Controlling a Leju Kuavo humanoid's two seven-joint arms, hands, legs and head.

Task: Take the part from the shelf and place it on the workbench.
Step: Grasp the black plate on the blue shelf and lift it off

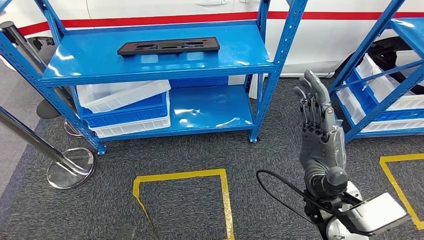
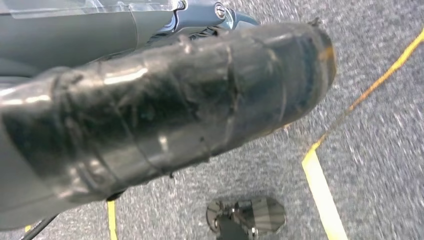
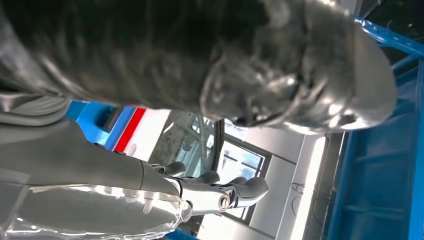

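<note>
The left hand is a blurred, tape-wrapped dark bulk in its wrist view; whether its fingers are spread or curled cannot be told. The right hand stands raised just right of the shelf, fingers straight, apart and holding nothing; in its own wrist view its thumb is smeared and glossy. The part, a flat, long black plastic panel with cut-outs, lies on the shelf's upper blue metal deck. Stacked white and blue bins sit on the lower deck, partly hidden by the upper one. Yellow tape marks grey carpet before the shelf.
</note>
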